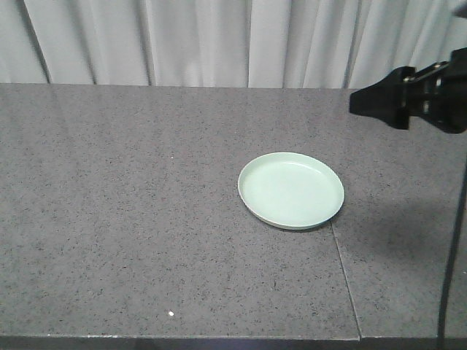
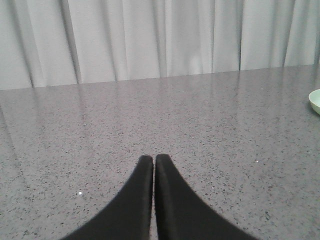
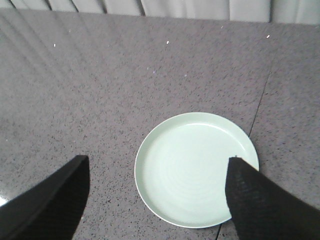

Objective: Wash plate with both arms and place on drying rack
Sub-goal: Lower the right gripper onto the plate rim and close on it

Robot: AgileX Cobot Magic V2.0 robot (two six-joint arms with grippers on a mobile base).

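**Plate ready for pickup: right claw spread wide over it, left claw closed and waiting aside.**

The round, shallow, pale mint-green plate (image 1: 291, 190) lies flat and rim-up on the grey speckled stone countertop (image 1: 109, 219), touching a thin seam (image 1: 347, 281). Nothing crowds its rim, which seems to suit a grasp from above. The black right gripper (image 3: 158, 161) hovers over it, pitched downward, its 2 fingers parted wide and touching nothing. The black left gripper (image 2: 154, 159) hangs low over the counter, well apart from the plate, fingers nearly pressed together and empty, probably held in reserve. No drying rack is in view.
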